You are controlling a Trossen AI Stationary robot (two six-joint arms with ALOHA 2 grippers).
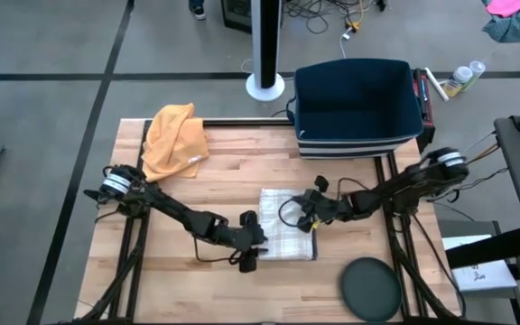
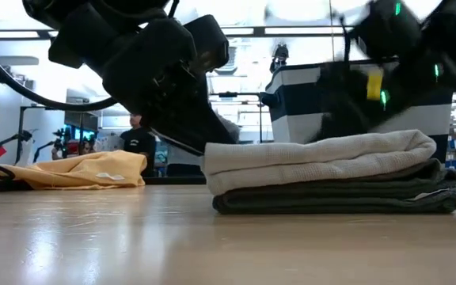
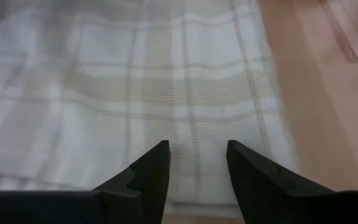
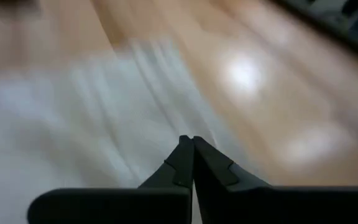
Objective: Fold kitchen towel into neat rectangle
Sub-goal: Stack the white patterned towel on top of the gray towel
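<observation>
Pale plaid cloth, the kitchen towel, lies folded into a thick rectangle near the middle of the wooden bench; the low view shows it as stacked layers, lighter ones over a darker one. The left gripper sits just beside the towel's edge on the left arm's side, its fingers spread with a gap between them, pointing over the weave and pinching nothing. The right gripper is at the towel's opposite side, over its far corner, its fingers pressed together and holding nothing visible. Beyond the towel, at the bench's far edge, stands a dark blue bin with a striped base; nothing can be seen in it. An orange cloth is crumpled at the far corner on the left arm's side. A round dark disc lies nearer than the towel, toward the right arm's side.
</observation>
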